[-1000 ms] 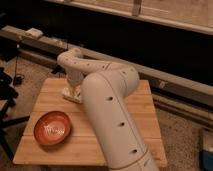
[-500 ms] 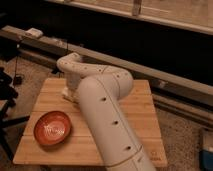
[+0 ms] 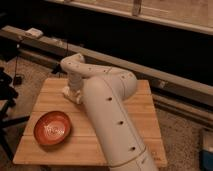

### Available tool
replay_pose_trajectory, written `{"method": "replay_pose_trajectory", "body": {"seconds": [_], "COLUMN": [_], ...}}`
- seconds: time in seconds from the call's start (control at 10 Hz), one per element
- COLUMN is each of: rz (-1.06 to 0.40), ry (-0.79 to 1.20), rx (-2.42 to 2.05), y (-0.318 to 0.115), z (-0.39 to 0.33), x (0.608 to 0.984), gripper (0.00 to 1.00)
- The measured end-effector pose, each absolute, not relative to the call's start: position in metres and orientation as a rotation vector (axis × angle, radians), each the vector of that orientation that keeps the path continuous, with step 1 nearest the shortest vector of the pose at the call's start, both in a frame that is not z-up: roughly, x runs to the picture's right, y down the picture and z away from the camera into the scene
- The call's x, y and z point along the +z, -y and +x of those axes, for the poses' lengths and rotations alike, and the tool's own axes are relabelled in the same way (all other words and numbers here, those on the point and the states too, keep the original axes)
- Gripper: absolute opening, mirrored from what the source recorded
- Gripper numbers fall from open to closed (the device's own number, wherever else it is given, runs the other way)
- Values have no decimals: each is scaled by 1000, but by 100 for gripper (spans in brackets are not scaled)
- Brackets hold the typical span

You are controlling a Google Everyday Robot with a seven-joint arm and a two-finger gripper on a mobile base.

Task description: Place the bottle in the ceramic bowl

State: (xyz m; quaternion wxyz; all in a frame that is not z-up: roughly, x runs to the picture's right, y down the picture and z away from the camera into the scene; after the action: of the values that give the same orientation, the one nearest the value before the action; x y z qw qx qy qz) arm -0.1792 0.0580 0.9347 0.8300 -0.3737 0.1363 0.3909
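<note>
The ceramic bowl [image 3: 52, 128] is round, shallow and glossy orange-red, and sits on the front left of the wooden table [image 3: 145, 120]. My white arm reaches from the lower right across the table and bends down at the back left. My gripper [image 3: 73, 94] is down at the table surface behind the bowl, at a small pale object that may be the bottle [image 3: 67, 92]; most of it is hidden by the wrist. The gripper is a bowl's width beyond the bowl.
The table stands on a speckled floor. A long grey rail [image 3: 165, 80] runs behind it, with a small white box [image 3: 34, 33] on its left end. Dark equipment [image 3: 6, 90] stands at the left. A blue object [image 3: 207, 150] is at the right edge.
The arm's upper link has shifted slightly left over the table. The wrist and gripper have come down a little at the back left. The bowl has not moved.
</note>
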Motion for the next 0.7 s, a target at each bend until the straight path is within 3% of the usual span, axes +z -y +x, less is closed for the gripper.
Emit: {"method": "replay_pose_trajectory", "body": {"seconds": [0.1, 0.3, 0.7], "rz": [-787, -772, -762], "ry": [-289, -295, -260], "rx": [839, 856, 847], "y": [-57, -52, -56], "z": [-179, -167, -173], "x": [924, 898, 818], "gripper": [14, 0, 0]}}
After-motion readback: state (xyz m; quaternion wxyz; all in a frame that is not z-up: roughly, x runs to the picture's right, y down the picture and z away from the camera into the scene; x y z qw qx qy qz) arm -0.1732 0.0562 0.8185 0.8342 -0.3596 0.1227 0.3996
